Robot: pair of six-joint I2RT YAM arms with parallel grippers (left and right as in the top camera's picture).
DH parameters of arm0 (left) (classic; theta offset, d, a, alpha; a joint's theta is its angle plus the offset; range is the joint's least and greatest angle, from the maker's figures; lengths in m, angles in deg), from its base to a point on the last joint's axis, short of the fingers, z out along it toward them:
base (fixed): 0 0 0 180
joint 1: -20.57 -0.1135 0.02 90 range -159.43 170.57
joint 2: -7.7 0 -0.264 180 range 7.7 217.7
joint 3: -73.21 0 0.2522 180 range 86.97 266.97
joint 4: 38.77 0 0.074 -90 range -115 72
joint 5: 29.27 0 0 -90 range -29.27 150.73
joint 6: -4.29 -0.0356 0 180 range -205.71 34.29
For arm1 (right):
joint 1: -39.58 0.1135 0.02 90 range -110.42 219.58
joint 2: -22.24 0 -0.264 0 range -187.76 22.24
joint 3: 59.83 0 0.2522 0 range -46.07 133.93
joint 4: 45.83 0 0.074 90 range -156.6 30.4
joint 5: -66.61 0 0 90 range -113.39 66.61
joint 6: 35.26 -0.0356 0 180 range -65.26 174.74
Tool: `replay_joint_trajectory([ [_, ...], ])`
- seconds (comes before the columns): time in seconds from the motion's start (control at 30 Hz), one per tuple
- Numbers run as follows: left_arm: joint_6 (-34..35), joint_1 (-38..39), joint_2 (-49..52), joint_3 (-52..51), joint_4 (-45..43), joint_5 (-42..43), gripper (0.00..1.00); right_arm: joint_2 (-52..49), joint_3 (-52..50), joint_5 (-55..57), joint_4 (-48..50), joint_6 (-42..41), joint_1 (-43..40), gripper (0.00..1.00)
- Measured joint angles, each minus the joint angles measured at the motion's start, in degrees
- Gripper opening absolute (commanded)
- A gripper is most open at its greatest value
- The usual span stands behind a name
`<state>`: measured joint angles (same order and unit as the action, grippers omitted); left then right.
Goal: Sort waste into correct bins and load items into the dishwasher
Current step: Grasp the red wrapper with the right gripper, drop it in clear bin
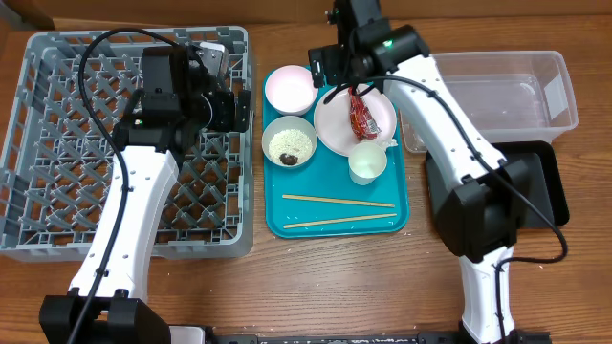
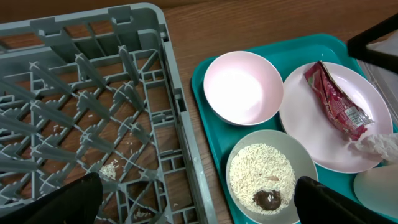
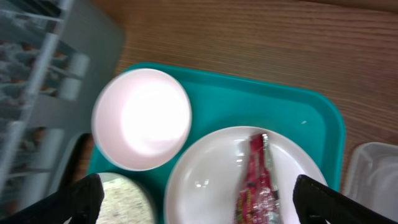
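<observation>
Scene: a wooden surface point(image 1: 316, 287) seen from above, with two white-and-black robot arms reaching across it from the near edge.
Dish rack: a large square grey rack point(image 1: 38, 143) with a lattice floor fills the left side of the surface. A few loose rice grains point(image 2: 109, 168) show through the floor near its right wall.
Teal tray: a serving tray point(image 1: 287, 215) sits just right of the rack and carries all the dishes.
Pinkish-white bowl: upright at the tray's far left corner point(image 1: 289, 89).
Grey-green bowl: just in front of the pink one point(image 1: 268, 139), holding white rice point(image 1: 290, 143) and a small brown scrap point(image 1: 287, 159) at its near side.
Plate: round and pinkish-white point(image 1: 330, 124), right of both bowls.
Red wrapper: a crinkled snack wrapper point(image 1: 361, 117) lies lengthwise on the plate, with nothing gripping it.
Napkin: a crumpled white napkin point(image 2: 376, 143) lies at the wrapper's near end, at the plate's edge.
Cup: small and white point(image 1: 367, 163), just beside the plate's near rim.
Chopsticks: two pale sticks point(image 1: 339, 201) lie side by side along the tray's near part.
Clear tub: a rectangular tub point(image 1: 564, 96) on the far right, just beside the teal tray.
Black tray: a shallow tray point(image 1: 555, 191) in front of the clear tub, partly hidden by the right arm's elbow.
Left jaws: spread wide and holding nothing, above the rack's right wall and facing the teal tray.
Right jaws: spread wide and holding nothing, above the tray's far end, over the pink bowl and the plate.
</observation>
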<state>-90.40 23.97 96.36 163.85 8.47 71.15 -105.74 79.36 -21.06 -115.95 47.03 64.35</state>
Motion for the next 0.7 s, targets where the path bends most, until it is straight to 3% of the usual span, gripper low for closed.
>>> replay_joint_trajectory([
  [0.27, 0.0, 0.0, 0.0, 0.0, 0.0, 0.0, 1.00, -8.5, -0.1, 3.9, -2.0, 3.8, -5.0, 0.79],
  [0.57, 0.0, 0.0, 0.0, 0.0, 0.0, 0.0, 1.00, -11.8, -4.2, -2.7, -0.9, 9.6, -5.7, 0.69],
  [0.63, 0.0, 0.0, 0.0, 0.0, 0.0, 0.0, 1.00, -12.7, -5.7, -3.3, -0.6, 10.2, -5.6, 0.59],
  [0.67, 0.0, 0.0, 0.0, 0.0, 0.0, 0.0, 1.00, -12.7, -5.8, -3.1, -0.4, 10.4, -5.6, 0.47],
  [0.7, 0.0, 0.0, 0.0, 0.0, 0.0, 0.0, 1.00, -12.6, -5.8, -3.4, -0.1, 10.8, -5.6, 0.24],
])
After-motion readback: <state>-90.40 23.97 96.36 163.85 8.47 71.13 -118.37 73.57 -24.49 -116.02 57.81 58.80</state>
